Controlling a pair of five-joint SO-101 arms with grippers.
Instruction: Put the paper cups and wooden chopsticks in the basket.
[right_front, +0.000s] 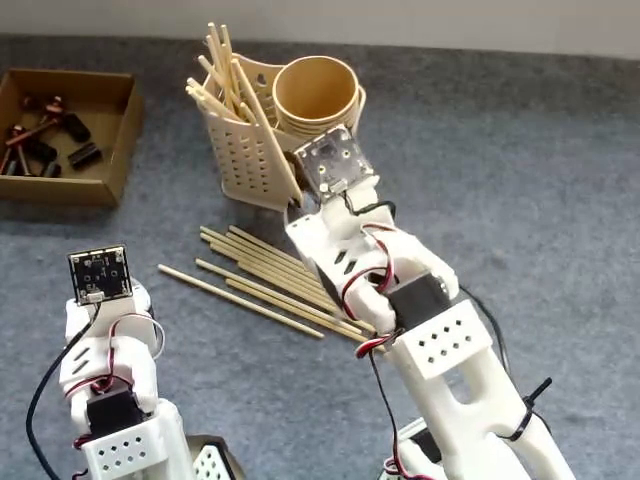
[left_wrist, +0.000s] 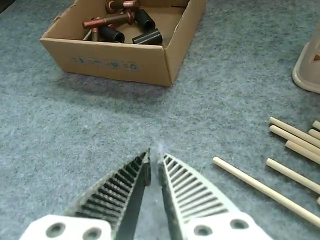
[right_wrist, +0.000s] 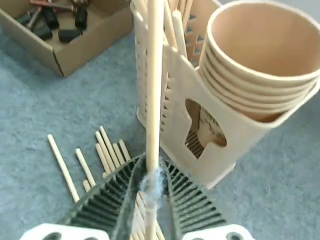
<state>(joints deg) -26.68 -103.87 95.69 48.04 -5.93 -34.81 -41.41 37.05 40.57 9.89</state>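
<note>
Right pincer (right_wrist: 151, 166) pinches one wooden chopstick (right_wrist: 154, 75) near its lower end. The stick slants up across the corner of the basket (right_wrist: 175, 100); can't tell if the tip is inside. My read on handling: it is light, stiff, thin and smooth. Held this low, it has a long free length and could swivel in the pinch or catch on the perforated wall. A hold nearer the middle would steady it.

Paper cups (right_wrist: 260, 65) sit nested in the basket's round compartment. They look light and easy to crush, so take them by the rim if needed. More sticks stand in the slot beside them.

Loose chopsticks (right_front: 270, 280) lie flat in a fan just beside the basket, packed close. Picking out one looks fiddly.

Left pincer (left_wrist: 154, 157) is pressed together, holding nothing, low over bare surface near the fan's outer stick.

Tabletop (right_front: 520, 150) has grey felt-like covering, probably grippy. A cardboard box (right_front: 65, 190) of bolts (left_wrist: 107, 20) sits well apart. A pale band runs behind the far edge.
</note>
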